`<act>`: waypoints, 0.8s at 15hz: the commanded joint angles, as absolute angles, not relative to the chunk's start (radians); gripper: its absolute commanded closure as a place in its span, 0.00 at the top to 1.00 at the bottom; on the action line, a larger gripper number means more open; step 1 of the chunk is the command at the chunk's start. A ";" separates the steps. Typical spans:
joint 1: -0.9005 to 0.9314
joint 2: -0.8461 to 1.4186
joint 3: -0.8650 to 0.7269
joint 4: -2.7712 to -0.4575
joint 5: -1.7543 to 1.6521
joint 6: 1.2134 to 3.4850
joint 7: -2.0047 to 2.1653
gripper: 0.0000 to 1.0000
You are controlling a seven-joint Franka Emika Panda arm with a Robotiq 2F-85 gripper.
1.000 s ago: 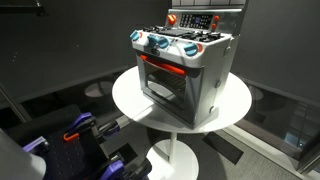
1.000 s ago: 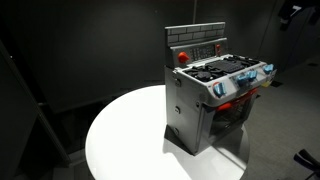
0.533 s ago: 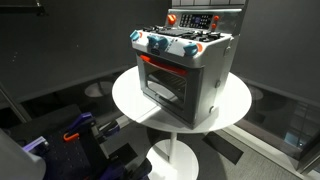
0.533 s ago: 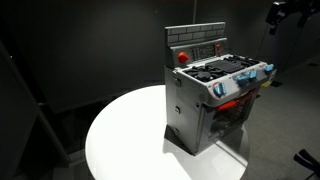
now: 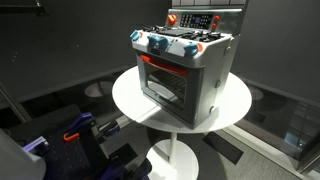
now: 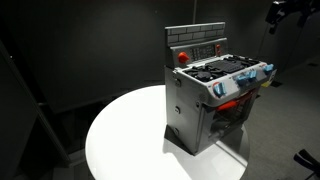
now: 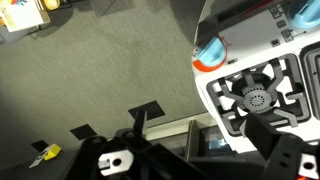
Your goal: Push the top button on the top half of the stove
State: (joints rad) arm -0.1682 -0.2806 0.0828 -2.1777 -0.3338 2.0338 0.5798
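The grey toy stove [image 5: 185, 70] stands on a round white table, its oven handle red; it shows in both exterior views [image 6: 215, 95]. Its upright back panel [image 5: 205, 20] [image 6: 195, 42] carries a dark strip, small buttons and a round red knob [image 6: 182, 57]. My gripper [image 6: 283, 12] hangs high in the air, up and to the side of the stove, touching nothing. In the wrist view its dark fingers [image 7: 285, 150] stand wide apart with nothing between them, above a black burner [image 7: 255, 98] and a blue-and-orange knob [image 7: 210, 52]. The back panel is out of the wrist view.
The round white table [image 5: 130, 100] [image 6: 120, 140] has bare surface beside the stove. Purple and orange equipment [image 5: 80, 130] sits low in front of the table. Grey carpet and a small yellow object [image 7: 42, 153] lie on the floor below.
My gripper shifted slightly left at the top of an exterior view a second ago, then stayed still. The stove has not moved.
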 commanded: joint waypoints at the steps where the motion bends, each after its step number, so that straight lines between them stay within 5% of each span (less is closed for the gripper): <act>1: -0.150 -0.280 0.067 -2.176 -0.339 2.031 0.583 1.00; 12: -0.149 -0.167 0.075 -2.127 -0.395 2.227 0.691 1.00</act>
State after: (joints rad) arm -0.1571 -0.2270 0.0769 -2.1737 -0.3535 2.1912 0.6378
